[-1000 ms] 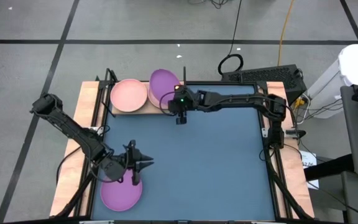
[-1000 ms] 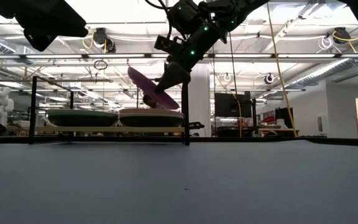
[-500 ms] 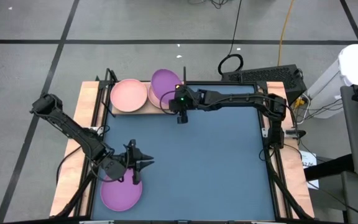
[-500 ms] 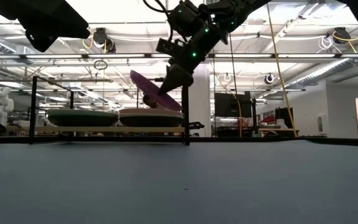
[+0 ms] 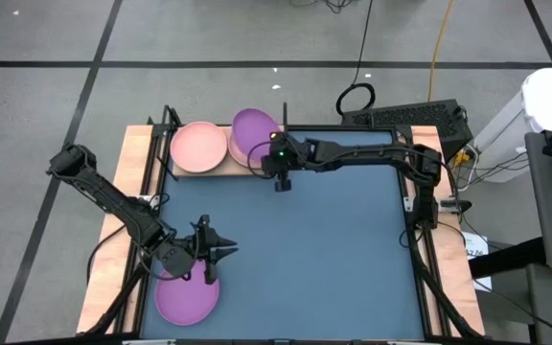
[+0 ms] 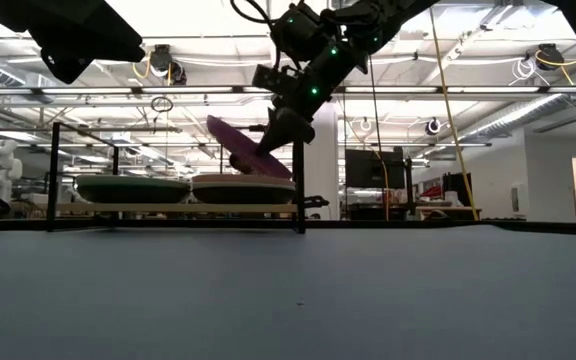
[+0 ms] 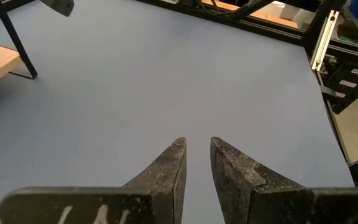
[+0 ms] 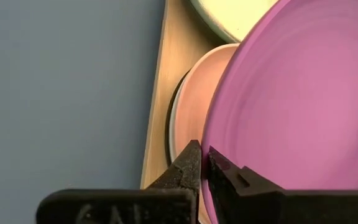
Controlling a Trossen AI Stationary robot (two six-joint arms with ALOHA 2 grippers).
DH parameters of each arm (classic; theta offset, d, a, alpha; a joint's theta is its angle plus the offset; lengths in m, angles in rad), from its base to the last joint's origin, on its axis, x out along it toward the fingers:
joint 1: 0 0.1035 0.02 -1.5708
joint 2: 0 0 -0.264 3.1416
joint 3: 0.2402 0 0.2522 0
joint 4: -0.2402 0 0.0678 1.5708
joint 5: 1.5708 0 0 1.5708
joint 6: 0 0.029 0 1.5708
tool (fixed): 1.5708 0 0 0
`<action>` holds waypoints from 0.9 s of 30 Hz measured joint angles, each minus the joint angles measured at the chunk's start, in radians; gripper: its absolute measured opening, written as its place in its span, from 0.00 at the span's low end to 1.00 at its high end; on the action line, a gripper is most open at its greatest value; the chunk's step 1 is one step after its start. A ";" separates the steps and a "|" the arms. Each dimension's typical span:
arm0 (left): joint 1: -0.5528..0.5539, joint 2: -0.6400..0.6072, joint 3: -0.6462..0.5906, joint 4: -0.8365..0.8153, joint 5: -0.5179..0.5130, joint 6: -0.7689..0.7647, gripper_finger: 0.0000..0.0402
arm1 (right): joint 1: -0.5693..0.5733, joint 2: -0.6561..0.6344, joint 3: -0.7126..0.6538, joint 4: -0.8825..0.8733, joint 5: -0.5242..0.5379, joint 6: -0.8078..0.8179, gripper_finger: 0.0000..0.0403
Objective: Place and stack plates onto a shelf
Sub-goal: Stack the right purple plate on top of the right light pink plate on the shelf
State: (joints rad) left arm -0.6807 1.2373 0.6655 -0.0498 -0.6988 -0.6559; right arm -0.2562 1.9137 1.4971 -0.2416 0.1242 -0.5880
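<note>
A round, smooth purple plastic plate (image 5: 250, 132) is hanging tilted over the pink-topped stack (image 8: 188, 115) on the light wooden shelf (image 5: 182, 171), pinched at its rim by the right gripper (image 8: 202, 163). Another purple plate (image 5: 186, 298) is lying on the blue-grey matte surface (image 5: 333, 249) beneath the left gripper (image 7: 197, 155), which is holding nothing, fingers slightly apart.
</note>
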 joint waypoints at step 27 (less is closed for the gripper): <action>0.000 0.000 0.000 0.000 0.000 -0.009 0.20 | 0.000 0.000 -0.028 0.033 0.057 -0.019 0.17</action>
State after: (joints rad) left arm -0.6807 1.2373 0.6655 -0.0494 -0.6991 -0.6646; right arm -0.2562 1.9137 1.4693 -0.2089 0.1812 -0.6067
